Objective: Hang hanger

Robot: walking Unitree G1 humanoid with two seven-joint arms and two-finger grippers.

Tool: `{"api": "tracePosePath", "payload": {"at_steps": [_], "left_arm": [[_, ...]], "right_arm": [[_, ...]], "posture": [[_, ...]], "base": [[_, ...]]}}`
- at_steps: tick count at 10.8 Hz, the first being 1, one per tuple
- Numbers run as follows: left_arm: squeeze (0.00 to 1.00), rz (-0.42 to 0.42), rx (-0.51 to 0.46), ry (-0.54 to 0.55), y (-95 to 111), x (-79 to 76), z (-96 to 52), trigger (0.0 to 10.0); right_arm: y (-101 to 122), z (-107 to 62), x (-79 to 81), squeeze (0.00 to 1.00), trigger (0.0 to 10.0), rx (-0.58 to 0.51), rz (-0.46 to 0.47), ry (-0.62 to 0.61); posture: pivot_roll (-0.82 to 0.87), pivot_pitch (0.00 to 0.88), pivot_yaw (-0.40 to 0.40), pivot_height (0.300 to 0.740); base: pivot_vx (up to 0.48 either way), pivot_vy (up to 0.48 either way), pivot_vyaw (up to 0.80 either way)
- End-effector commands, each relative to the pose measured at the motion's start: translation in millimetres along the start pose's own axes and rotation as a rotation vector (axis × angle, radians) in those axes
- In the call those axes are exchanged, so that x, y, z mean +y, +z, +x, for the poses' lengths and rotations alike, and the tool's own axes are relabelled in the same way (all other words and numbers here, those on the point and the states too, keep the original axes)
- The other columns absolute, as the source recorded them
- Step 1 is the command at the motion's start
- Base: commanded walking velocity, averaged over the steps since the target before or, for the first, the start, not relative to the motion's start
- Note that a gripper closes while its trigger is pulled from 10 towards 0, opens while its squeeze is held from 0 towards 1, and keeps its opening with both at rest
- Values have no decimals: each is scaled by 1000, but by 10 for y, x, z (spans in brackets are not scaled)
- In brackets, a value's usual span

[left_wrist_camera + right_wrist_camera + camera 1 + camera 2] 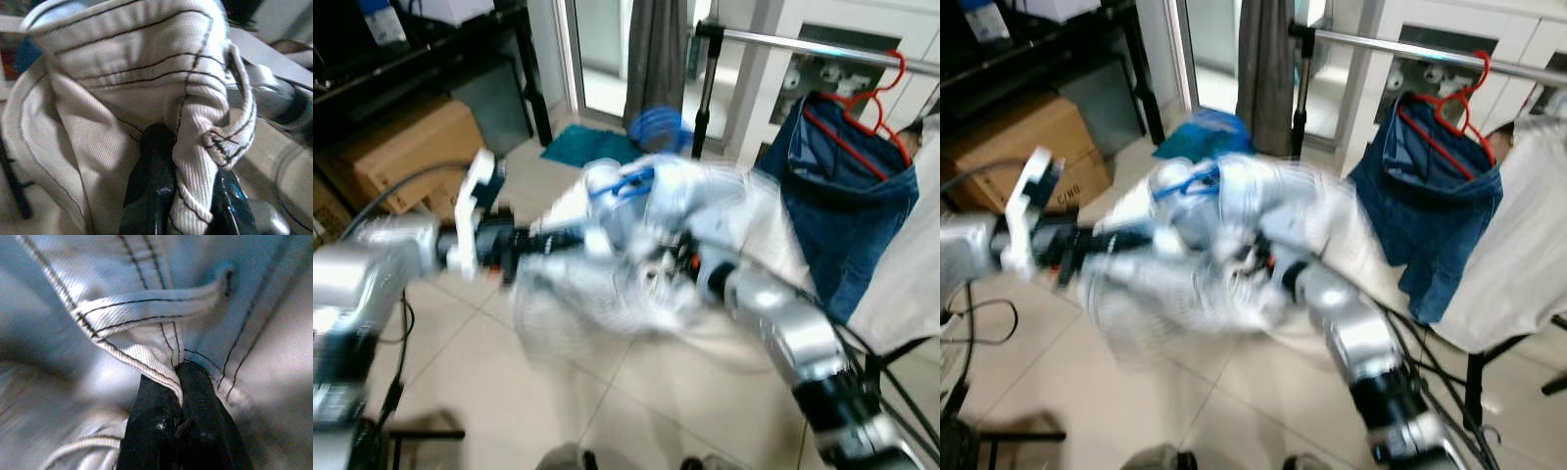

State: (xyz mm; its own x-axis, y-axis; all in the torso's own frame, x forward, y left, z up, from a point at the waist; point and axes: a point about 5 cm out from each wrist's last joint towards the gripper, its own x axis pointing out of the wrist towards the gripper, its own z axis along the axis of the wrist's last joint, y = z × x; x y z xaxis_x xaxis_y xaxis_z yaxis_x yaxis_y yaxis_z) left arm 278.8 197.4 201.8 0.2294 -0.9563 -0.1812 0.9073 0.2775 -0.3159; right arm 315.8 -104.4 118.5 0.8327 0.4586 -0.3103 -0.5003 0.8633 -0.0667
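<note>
left gripper (188, 196): pinched tight on a fold of the white garment (122, 98)
right gripper (178, 396): clamped on a seam too
progress: garment held up short of the rail (822, 47), beside the red hanger (862, 113); hanging not done yet

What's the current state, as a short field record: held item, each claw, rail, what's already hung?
held item: white garment with a blue hanger, blurred, between both arms
left claw: shut on the garment's stitched fabric
right claw: shut on a seam fold
rail: metal bar, up on the robot's right
already hung: blue denim garment on a red hanger
floor: tiled, cardboard box on the left
</note>
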Motion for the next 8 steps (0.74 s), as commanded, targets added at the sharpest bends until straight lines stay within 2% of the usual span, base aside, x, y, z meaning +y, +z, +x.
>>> {"api": "tracePosePath", "payload": {"at_steps": [1, 3, 5, 6, 7, 8], "left_arm": [[0, 78, -55, -107, 176, -172, -36, 0], [0, 52, -50, -158, 114, -381, -138, 0], [0, 107, -83, -61, 149, -311, -140, 0], [0, 166, -90, 55, 164, -181, -152, 0], [0, 200, -83, 117, 161, -123, -182, 0], [0, 236, -66, 172, 152, -73, -209, 0]], "right_arm": [[-52, 7, -75, 0, 0, 14, 2, -42], [-8, -3, -238, 0, 0, -63, 16, -91], [22, 0, -186, 0, 0, -107, 6, -27], [65, -11, -96, 0, 10000, -147, -8, 31], [102, -42, -34, 0, 10000, -195, 57, 107], [120, -65, -21, 945, 10000, -221, 71, 134]], "posture": [[6, 0, 55, 740], [8, 0, 51, 740], [8, 3, 49, 740], [6, 6, 51, 740], [4, 8, 54, 740], [2, 11, 55, 740]], "base": [[0, 0, 0], [0, 0, 0], [0, 0, 0], [0, 0, 0], [0, 0, 0], [0, 0, 0]]}}
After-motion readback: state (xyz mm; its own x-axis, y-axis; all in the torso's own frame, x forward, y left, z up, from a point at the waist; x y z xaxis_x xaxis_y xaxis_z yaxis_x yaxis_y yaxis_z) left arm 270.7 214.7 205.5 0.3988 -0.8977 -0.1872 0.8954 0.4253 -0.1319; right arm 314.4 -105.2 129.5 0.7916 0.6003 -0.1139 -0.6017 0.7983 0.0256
